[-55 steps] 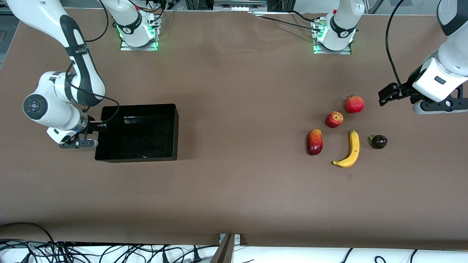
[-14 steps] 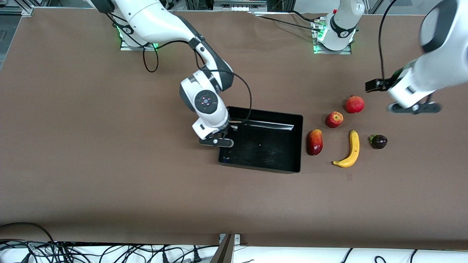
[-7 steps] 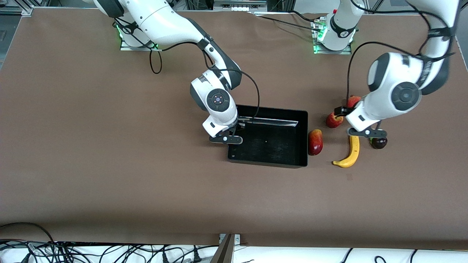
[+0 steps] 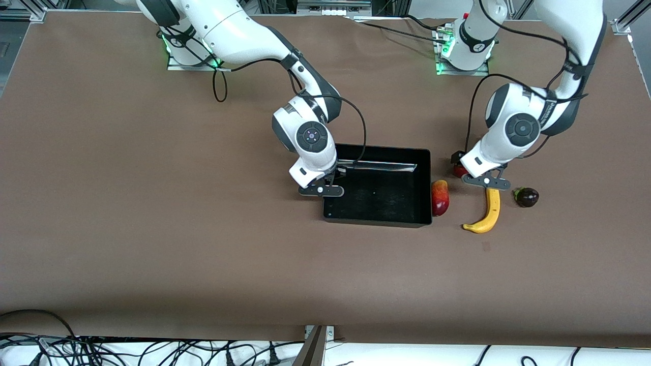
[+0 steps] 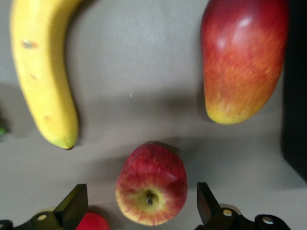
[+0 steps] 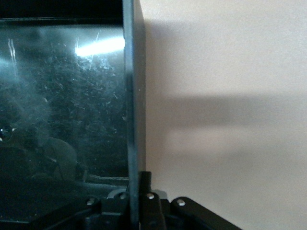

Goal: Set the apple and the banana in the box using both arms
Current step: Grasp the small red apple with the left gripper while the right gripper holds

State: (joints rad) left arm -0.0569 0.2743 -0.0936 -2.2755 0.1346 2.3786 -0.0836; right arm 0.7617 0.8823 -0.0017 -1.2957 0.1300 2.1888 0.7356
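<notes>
I'm lining up the left pincer (image 5: 139, 213), spread wide, over the apple (image 5: 151, 190), banana (image 4: 486, 209) at its five o'clock on the tabletop (image 4: 152, 229). Right pincer (image 6: 139, 191) grips the box (image 4: 377, 220) wall. Next: descend, pinch the apple.

apple (image 5: 151, 190): bare table each side | mango (image 5: 242, 60), banana (image 5: 42, 72) near | crowned fruit (image 5: 92, 222) perhaps touching

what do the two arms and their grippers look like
Both arms are glossy white jointed Frankas with black bands at the joints, a round dark cap on each wrist and black cables looping alongside. Green lights glow at their bases. The left gripper and right gripper are black with two fingers.
</notes>
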